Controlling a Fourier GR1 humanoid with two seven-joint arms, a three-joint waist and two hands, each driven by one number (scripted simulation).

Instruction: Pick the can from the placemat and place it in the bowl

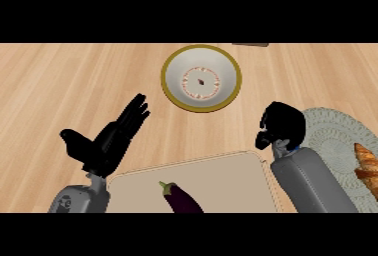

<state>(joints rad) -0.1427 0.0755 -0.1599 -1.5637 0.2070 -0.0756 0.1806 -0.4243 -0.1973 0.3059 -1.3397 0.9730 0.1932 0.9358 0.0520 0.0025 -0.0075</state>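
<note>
Holding my right hand (279, 125) curled shut at the placemat (336, 130) rim, toward the desk's (59, 85) right edge; can hidden inside my fist. The bowl (201, 77) sits near the far edge. My left hand (111, 140) spread wide.

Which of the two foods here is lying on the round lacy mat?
The golden-brown croissant at the right edge lies on the round placemat. The purple eggplant rests instead on the beige rectangular board nearer the middle.
</note>
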